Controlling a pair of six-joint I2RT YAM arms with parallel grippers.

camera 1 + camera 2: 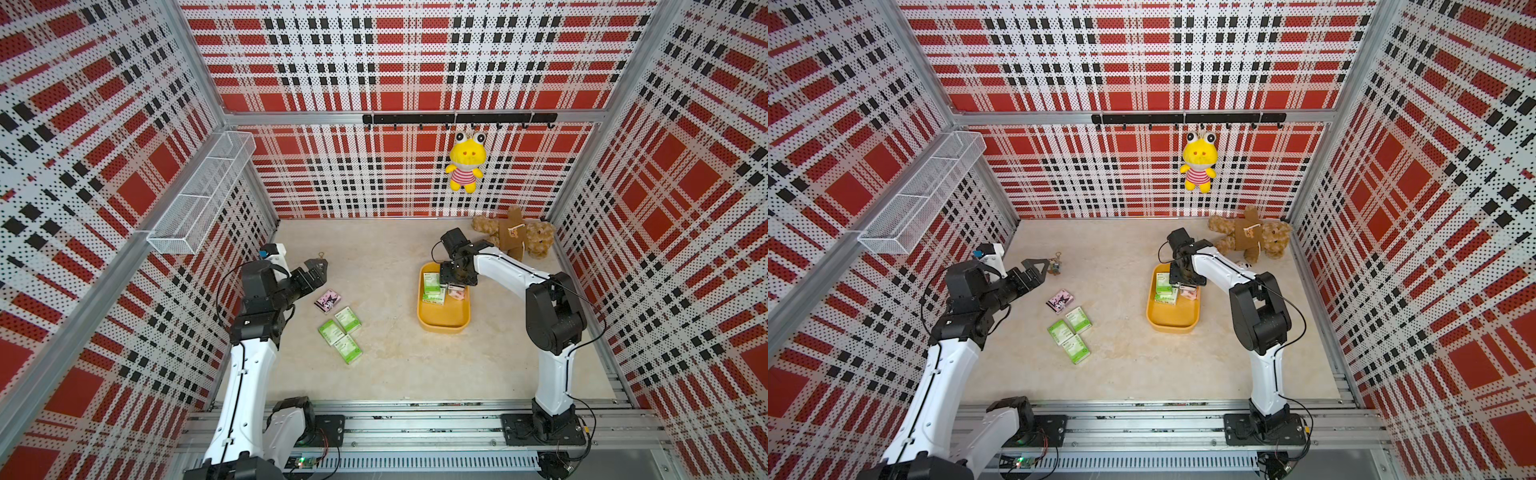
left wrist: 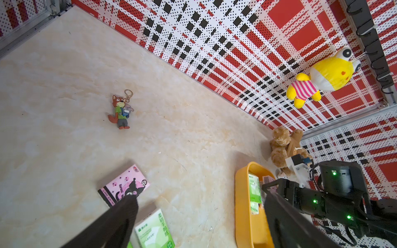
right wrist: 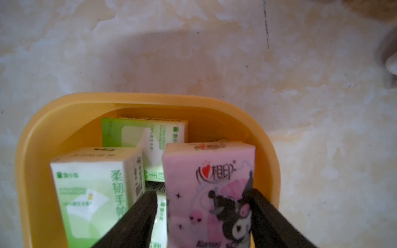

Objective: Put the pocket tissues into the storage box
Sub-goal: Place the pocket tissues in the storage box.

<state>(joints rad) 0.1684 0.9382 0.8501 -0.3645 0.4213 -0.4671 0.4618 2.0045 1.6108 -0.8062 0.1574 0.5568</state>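
The yellow-orange storage box (image 1: 442, 328) (image 3: 38, 133) stands on the floor right of centre. It holds green-and-white pocket tissues (image 3: 90, 186) (image 1: 432, 284) and a pink pack (image 3: 206, 171). My right gripper (image 3: 203, 193) hangs low over the box's far end, open, its fingers astride the pink pack with a gap showing on one side. On the floor to the left lie a pink pack (image 1: 328, 300) (image 2: 124, 186) and three green packs (image 1: 347, 319) (image 1: 332, 332) (image 1: 348, 349). My left gripper (image 1: 316, 270) (image 2: 198, 194) hovers open just beyond the pink floor pack, holding nothing.
A fox keychain charm (image 2: 120, 111) lies near the left gripper. A brown teddy bear (image 1: 515, 232) sits in the back right corner, close behind the box. A yellow plush (image 1: 465, 162) hangs on the back wall. A white mesh basket (image 1: 199, 195) is on the left wall.
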